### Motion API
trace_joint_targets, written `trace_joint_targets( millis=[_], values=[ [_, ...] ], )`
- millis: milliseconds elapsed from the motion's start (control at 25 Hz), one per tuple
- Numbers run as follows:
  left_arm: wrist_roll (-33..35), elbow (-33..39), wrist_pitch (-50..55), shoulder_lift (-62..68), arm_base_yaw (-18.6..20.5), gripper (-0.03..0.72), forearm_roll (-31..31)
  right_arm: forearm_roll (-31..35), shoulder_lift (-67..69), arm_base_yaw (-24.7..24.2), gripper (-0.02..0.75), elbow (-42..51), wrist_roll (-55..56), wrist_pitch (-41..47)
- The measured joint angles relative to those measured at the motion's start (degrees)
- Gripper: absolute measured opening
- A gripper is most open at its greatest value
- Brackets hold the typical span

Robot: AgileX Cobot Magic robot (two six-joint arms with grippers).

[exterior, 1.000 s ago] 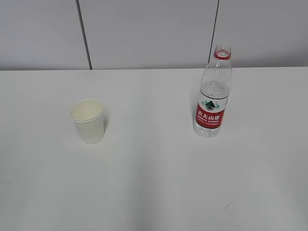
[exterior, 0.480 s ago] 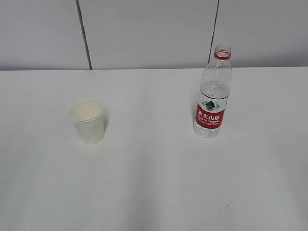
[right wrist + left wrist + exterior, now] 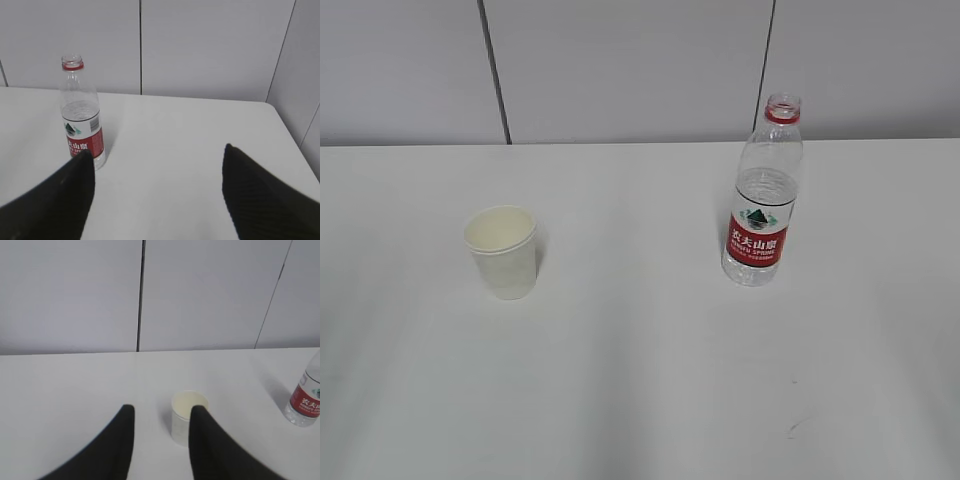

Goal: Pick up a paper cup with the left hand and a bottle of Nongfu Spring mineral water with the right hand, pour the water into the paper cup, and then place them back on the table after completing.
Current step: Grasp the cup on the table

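Note:
A cream paper cup (image 3: 501, 251) stands upright on the white table (image 3: 640, 380) at the left. An uncapped clear bottle (image 3: 762, 193) with a red label, about two thirds full of clear water, stands at the right. Neither arm shows in the exterior view. In the left wrist view my left gripper (image 3: 162, 409) is open and empty, with the cup (image 3: 183, 417) just beyond, partly behind the right finger (image 3: 202, 440); the bottle (image 3: 305, 402) is at the far right. In the right wrist view my right gripper (image 3: 157, 150) is wide open and empty, the bottle (image 3: 81, 112) beyond its left finger (image 3: 70, 195).
A grey panelled wall (image 3: 640, 70) with dark vertical seams runs along the table's far edge. In the right wrist view the table's right edge (image 3: 295, 145) meets a side wall. A small dark mark (image 3: 790, 428) lies on the tabletop near the front right.

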Motion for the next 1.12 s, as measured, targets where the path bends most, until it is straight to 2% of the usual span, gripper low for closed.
trace_joint_targets(
  millis=[240,640,840,1120],
  values=[
    [2.88,2.07,-5.86,4.65,-2.2,0.239,-0.07,0.0,1.29,0.0,0.587,2.73,0.0,-2.59],
    [3.11,16.2,-24.51,6.13,-5.18,0.239,-1.05,0.0,1.29,0.0,0.587,4.81,0.0,-3.77],
    [3.11,17.46,-31.57,10.21,-6.63,0.239,-1.36,0.0,1.29,0.0,0.587,4.81,0.0,-3.89],
    [3.11,17.51,-40.47,23.33,-7.72,0.239,-0.91,0.0,1.29,0.0,0.587,4.81,0.0,-3.89]
  ],
)
